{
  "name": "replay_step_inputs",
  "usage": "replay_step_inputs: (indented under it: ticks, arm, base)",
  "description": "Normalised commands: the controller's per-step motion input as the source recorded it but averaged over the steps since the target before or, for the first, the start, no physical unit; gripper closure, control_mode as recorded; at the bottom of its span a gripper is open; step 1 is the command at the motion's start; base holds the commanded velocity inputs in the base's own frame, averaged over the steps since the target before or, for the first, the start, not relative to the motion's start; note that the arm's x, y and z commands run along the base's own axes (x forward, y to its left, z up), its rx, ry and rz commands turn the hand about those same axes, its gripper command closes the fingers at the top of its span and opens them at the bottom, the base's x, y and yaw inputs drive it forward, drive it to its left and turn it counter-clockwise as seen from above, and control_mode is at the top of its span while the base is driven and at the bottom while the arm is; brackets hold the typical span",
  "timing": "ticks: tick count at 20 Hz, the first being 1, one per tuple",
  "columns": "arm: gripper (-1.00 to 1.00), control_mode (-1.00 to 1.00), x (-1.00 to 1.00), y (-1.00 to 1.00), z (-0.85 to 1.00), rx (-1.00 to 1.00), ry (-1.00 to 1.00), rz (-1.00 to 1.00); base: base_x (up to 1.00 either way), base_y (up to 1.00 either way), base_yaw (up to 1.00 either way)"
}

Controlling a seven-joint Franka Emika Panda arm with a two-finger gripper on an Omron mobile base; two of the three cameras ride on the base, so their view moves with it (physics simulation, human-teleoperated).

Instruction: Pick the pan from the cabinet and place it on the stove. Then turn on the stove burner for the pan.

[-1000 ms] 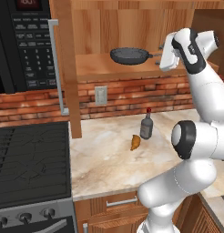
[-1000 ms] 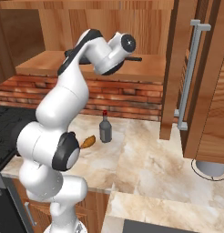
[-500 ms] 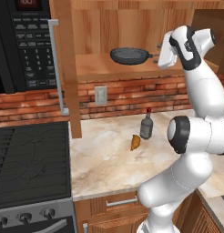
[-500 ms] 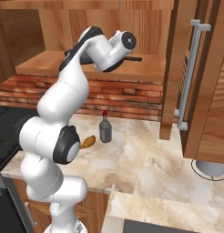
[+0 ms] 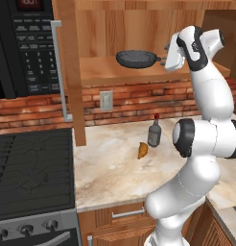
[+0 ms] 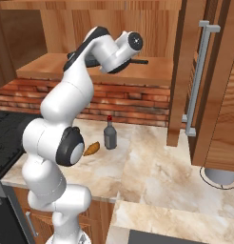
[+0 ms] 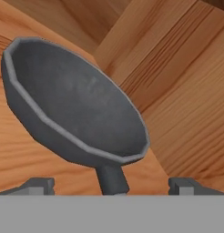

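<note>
The claw [image 7: 111, 184] is spread wide, its two tips standing either side of the pan's handle [image 7: 112, 179] without touching it, so nothing is gripped yet. It is lined up along the handle, probably because that thin bar is the easiest part to pinch. The pan [image 5: 135, 58] rests flat on the shelf of the open cabinet [image 5: 139, 29], well above the worktop [image 5: 115, 168] and up to the right of the stove [image 5: 31, 170].

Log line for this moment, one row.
phase: reaching for pan | pan: on cabinet shelf | gripper: open, fingertips either side of handle | stove: bare, off-task yet
</note>
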Motion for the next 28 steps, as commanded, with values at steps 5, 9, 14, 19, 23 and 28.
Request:
replay_step_inputs:
  ticks: [5,9,14,19,23,28]
  arm:
    - [-1.00,-1.00,0.00,0.00,-0.08,0.00,0.02,0.00]
    - [-1.00,-1.00,0.00,-0.03,-0.08,0.00,0.05,0.00]
    - [-1.00,-1.00,0.02,0.00,-0.11,-0.02,0.06,0.00]
    - [-1.00,-1.00,0.05,0.00,-0.11,-0.02,0.03,0.00]
    - [-1.00,-1.00,0.05,0.00,-0.13,0.00,0.00,0.02]
    - [-1.00,-1.00,0.07,-0.01,-0.16,0.00,0.00,0.04]
  base:
    - [0.00,0.00,0.00]
    - [0.00,0.00,0.00]
    - [0.00,0.00,0.00]
    - [0.00,0.00,0.00]
    - [0.00,0.00,0.00]
    - [0.00,0.00,0.00]
